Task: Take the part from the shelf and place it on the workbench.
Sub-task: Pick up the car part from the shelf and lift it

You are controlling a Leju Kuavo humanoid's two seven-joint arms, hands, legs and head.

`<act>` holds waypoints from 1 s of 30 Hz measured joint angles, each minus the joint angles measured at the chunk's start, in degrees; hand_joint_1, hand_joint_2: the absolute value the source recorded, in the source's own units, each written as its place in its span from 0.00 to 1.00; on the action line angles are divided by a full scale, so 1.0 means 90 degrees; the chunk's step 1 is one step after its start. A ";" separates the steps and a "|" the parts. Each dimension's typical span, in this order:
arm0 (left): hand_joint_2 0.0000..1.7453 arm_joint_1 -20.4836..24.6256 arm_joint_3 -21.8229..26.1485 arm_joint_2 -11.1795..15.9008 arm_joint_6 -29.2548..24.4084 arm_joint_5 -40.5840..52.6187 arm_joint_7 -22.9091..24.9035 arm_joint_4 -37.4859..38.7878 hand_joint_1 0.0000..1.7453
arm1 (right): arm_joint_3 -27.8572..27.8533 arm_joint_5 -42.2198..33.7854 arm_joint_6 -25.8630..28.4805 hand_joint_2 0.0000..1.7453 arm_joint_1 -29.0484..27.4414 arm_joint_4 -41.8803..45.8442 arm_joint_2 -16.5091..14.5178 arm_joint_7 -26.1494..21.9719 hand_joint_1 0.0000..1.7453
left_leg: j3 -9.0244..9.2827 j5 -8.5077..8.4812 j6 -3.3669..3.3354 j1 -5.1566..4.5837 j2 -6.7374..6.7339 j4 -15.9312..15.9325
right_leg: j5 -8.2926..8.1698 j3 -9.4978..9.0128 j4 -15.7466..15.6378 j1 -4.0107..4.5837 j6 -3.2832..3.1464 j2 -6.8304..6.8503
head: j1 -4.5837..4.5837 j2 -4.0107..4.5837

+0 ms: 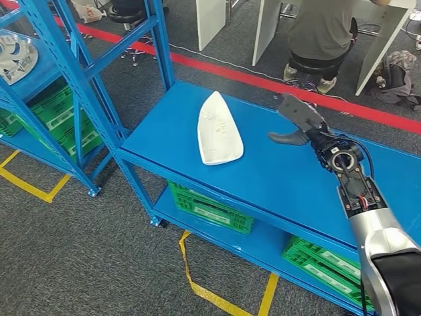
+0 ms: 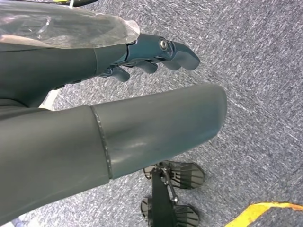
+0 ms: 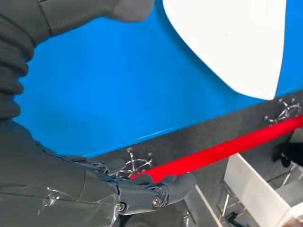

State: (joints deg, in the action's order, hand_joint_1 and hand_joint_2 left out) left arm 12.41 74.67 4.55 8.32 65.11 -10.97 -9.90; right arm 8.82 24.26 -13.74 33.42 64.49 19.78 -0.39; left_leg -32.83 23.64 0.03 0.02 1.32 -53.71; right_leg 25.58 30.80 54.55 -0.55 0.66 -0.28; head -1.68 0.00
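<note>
The white iron-shaped part (image 1: pixel 218 129) lies flat on the blue shelf top (image 1: pixel 278 178), its pointed end toward the far edge. My right hand (image 1: pixel 297 118) hovers over the shelf to the right of the part, apart from it, fingers extended and thumb spread, holding nothing. In the right wrist view the part (image 3: pixel 232 40) lies beyond the thumb, and the fingers (image 3: pixel 157 191) reach past the shelf's far edge. My left hand (image 2: pixel 143 52) hangs over the grey carpet, fingers loosely extended and empty.
A blue shelf rack (image 1: pixel 84 72) stands at left with green crates (image 1: pixel 64 118) and another white part (image 1: pixel 15 59) on it. Green crates (image 1: pixel 211 207) sit under the shelf. A seated person (image 1: pixel 320 36) is beyond a red floor line (image 1: pixel 238 76).
</note>
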 joint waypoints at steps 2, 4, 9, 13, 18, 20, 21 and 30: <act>0.00 0.0001 0.0001 -0.0004 0.0005 0.0000 -0.0001 0.0000 0.00 | 0.0079 0.0042 0.0007 1.00 0.0000 0.0002 -0.0010 0.0005 0.00 | 0.0000 0.0000 0.0000 -0.0001 0.0001 -0.0001 | 0.0000 -0.0004 -0.0005 0.0000 0.0001 0.0002 | -0.0001 0.0000; 0.00 0.0001 0.0002 -0.0005 0.0006 0.0000 -0.0001 0.0000 0.00 | 0.0132 0.0058 0.0011 1.00 0.0000 0.0003 -0.0018 0.0007 0.00 | 0.0000 0.0000 -0.0001 -0.0002 0.0001 -0.0001 | -0.0001 -0.0006 -0.0008 -0.0001 0.0001 0.0004 | -0.0001 0.0000; 0.00 0.0001 0.0011 -0.0005 0.0006 -0.0004 -0.0002 0.0000 0.00 | 0.0247 0.0088 -0.0002 1.00 0.0000 0.0008 -0.0032 -0.0009 0.00 | 0.0000 0.0002 -0.0003 -0.0004 0.0003 -0.0002 | -0.0002 -0.0010 -0.0011 -0.0002 0.0002 0.0004 | -0.0001 0.0000; 0.00 0.0001 0.0055 -0.0005 0.0006 -0.0024 -0.0015 0.0000 0.00 | 0.0399 0.0187 -0.0050 1.00 0.0000 0.0081 -0.0106 -0.0021 0.00 | 0.0001 0.0003 -0.0005 -0.0007 0.0003 -0.0002 | -0.0002 -0.0011 -0.0011 -0.0001 0.0002 0.0003 | 0.0002 0.0000; 0.00 -0.0012 0.0105 -0.0002 0.0006 -0.0055 -0.0072 0.0000 0.00 | 0.0650 0.0144 -0.0161 1.00 -0.0012 0.0366 -0.0268 0.0095 0.00 | 0.0001 0.0003 -0.0004 -0.0008 0.0004 -0.0002 | -0.0001 -0.0011 -0.0010 0.0000 0.0002 0.0006 | 0.0007 0.0000; 0.00 -0.0016 0.0117 -0.0002 0.0006 -0.0063 -0.0089 0.0000 0.00 | 0.0759 0.0077 -0.0220 1.00 -0.0039 0.0558 -0.0325 0.0190 0.00 | 0.0002 0.0003 -0.0004 -0.0008 0.0004 -0.0001 | -0.0001 -0.0011 -0.0010 0.0001 0.0001 0.0007 | 0.0008 0.0000; 0.00 -0.0018 0.0120 -0.0002 0.0006 -0.0065 -0.0093 0.0000 0.00 | 0.0810 0.0046 -0.0246 1.00 -0.0062 0.0661 -0.0347 0.0238 0.00 | 0.0002 0.0003 -0.0004 -0.0007 0.0004 -0.0001 | -0.0001 -0.0011 -0.0010 0.0001 0.0001 0.0006 | 0.0008 0.0000; 0.00 -0.0026 0.0126 -0.0002 -0.0008 -0.0053 -0.0095 0.0000 0.00 | 0.1217 -0.0070 -0.0373 1.00 -0.0340 0.1439 -0.0504 0.0440 0.00 | 0.0002 0.0003 -0.0004 -0.0007 0.0004 -0.0001 | 0.0000 -0.0010 -0.0010 0.0002 0.0001 0.0006 | 0.0010 0.0000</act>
State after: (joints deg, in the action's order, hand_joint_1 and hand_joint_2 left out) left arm 12.18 75.81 4.52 8.25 64.63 -11.82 -9.90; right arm 19.77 23.63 -17.09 30.36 77.45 15.25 3.57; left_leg -32.81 23.67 -0.01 -0.04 1.35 -53.72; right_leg 25.58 30.70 54.46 -0.53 0.67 -0.22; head -1.59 0.00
